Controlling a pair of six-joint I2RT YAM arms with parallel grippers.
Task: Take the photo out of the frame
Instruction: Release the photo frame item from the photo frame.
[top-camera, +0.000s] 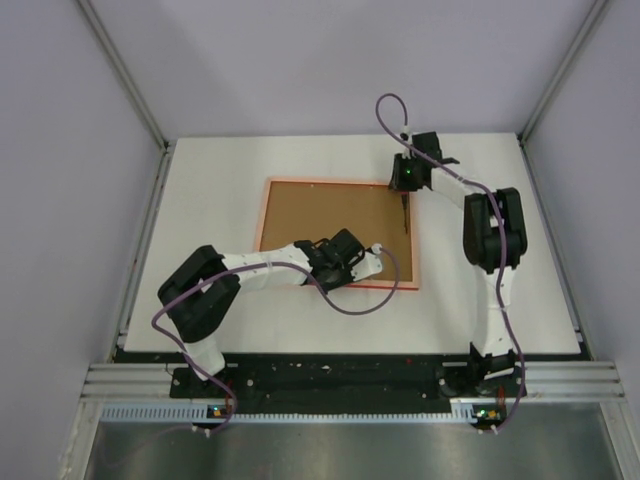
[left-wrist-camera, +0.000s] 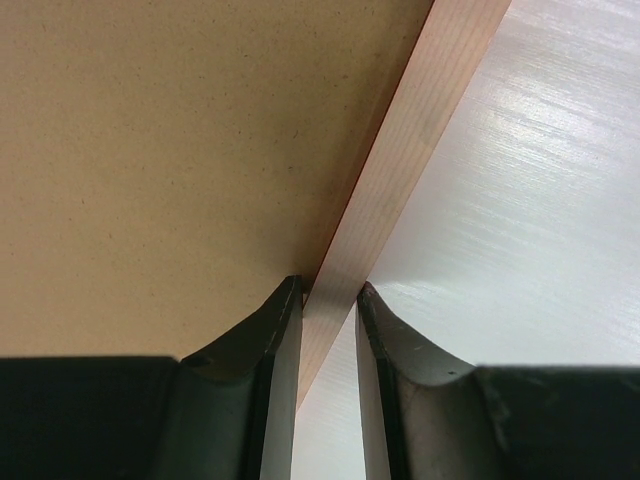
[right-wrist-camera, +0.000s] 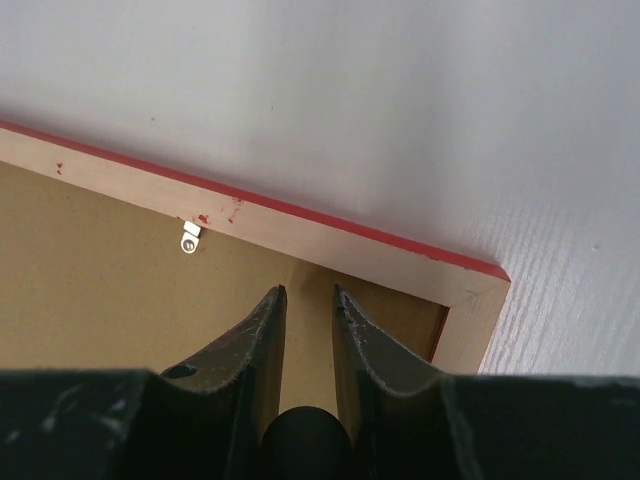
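Note:
The frame lies face down on the white table, its pale rim around the brown backing board. The photo is hidden under the board. My left gripper is at the middle of the frame's front edge. In the left wrist view its jaws straddle the pale rim and close on it, one finger over the board, the other over the table. My right gripper hovers over the board by the far right corner, jaws closed on a black, round-ended thing, just short of the rim.
A small metal retaining tab sits on the board at the far rim, left of my right fingers. The white table is walled in by grey panels and rails on the left, right and back.

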